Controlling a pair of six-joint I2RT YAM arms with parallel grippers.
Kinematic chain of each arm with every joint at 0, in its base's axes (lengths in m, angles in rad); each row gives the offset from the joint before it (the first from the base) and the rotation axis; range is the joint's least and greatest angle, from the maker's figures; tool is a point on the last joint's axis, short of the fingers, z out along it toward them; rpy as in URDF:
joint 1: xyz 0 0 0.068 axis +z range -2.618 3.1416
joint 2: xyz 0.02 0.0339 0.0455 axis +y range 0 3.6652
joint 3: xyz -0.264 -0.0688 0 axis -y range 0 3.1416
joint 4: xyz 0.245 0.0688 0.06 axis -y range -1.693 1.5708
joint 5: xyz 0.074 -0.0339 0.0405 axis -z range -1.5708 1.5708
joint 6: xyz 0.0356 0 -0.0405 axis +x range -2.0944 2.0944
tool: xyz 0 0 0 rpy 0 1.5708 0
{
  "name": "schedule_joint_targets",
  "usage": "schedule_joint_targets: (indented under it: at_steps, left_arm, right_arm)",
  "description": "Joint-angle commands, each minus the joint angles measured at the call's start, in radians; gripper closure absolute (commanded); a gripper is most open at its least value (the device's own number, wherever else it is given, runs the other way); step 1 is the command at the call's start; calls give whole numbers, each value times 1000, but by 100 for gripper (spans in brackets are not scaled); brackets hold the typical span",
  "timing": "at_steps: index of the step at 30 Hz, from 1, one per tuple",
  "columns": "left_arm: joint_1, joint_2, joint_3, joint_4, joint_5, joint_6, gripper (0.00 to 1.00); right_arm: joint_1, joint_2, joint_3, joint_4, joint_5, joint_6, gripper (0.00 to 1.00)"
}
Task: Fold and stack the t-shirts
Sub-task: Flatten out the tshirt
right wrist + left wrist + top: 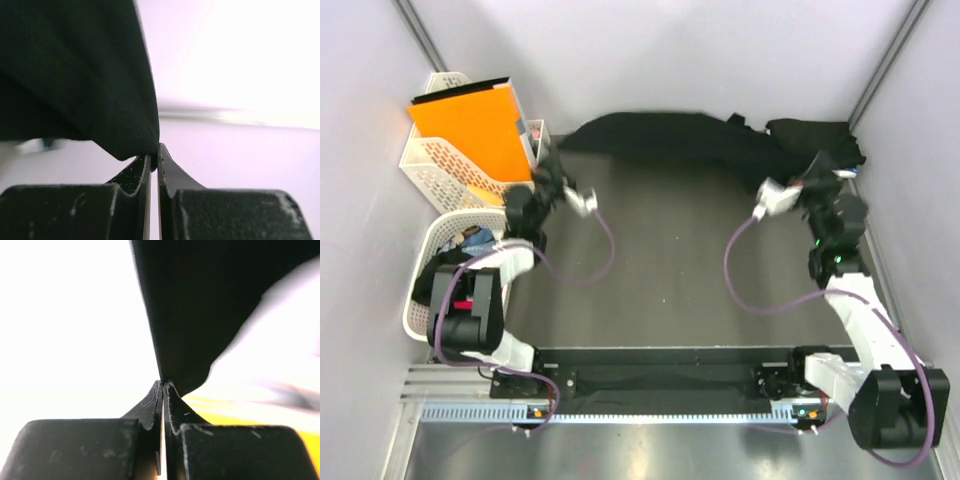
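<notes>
A black t-shirt [670, 140] hangs stretched in a long band across the far side of the table, held at both ends. At the band's left end, my left gripper [549, 166] is shut on the cloth. The left wrist view shows the closed tips [163, 384] pinching a corner of the black fabric [200, 305]. My right gripper [809, 172] grips the right end. In the right wrist view its tips [154, 150] are shut on a fold of the black t-shirt [75, 75]. More black cloth [817, 138] lies folded at the far right corner.
An orange flat folder [472, 126] stands in a white lattice basket [430, 165] at the far left. A second white basket [438, 240] holding clothes sits close to the left arm. Grey walls close in the table on three sides. Cables loop from both wrists over the table's middle.
</notes>
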Motion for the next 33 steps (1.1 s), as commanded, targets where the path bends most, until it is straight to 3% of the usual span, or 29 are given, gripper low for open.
schedule_joint_targets:
  at_steps: [1, 6, 7, 10, 11, 15, 19, 27, 33]
  left_arm:
    - [30, -103, -228, 21, 47, 60, 100]
    - [28, -215, -304, -218, 65, 33, 100]
    - [31, -236, -296, -429, 63, 46, 100]
    - [37, -324, -162, -867, 96, 102, 100]
    - [37, -338, -71, -1108, 111, 101, 100]
    - [37, -327, 95, -1527, 116, 95, 100]
    - [37, -339, 153, -1735, 73, 136, 100]
    - [37, -371, 215, -1985, 63, 179, 100]
    - [37, -284, 256, -2166, 22, 231, 100]
  right_arm:
    - [76, -110, -77, -153, 59, -26, 100]
    - [196, -28, 119, -553, 165, 238, 100]
    - [213, -30, 145, -674, 154, 258, 100]
    - [249, -62, 178, -925, 107, 275, 100]
    - [257, -73, 190, -993, 81, 269, 100]
    - [283, -83, 241, -1224, 59, 284, 100]
    - [291, -71, 259, -1386, 44, 327, 100]
    - [320, -59, 213, -1494, 62, 318, 100]
    - [326, -2, 213, -1566, 64, 308, 100]
